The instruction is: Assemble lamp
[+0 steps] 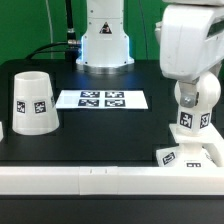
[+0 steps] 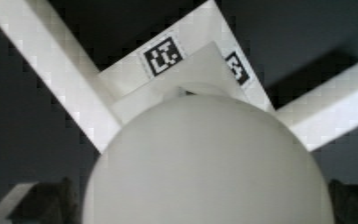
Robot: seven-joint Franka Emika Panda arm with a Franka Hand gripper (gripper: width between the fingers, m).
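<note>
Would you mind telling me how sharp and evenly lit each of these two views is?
Exterior view: evenly lit and fairly sharp, tags on the shade and marker board readable, black table without glare. Wrist view: the bulb fills the lower middle of the frame, soft and featureless up close; the base behind it is tilted, its tags slightly blurred.

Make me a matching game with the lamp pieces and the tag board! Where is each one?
Things:
1. shade
2. bulb
3. base
4. marker board

Places:
A. under the bulb, at the exterior view's right
B. flat in the middle of the table
C. standing at the exterior view's left
D. below the robot's arm, over the base

Pairs: 1-C, 2-D, 3-A, 4-B
</note>
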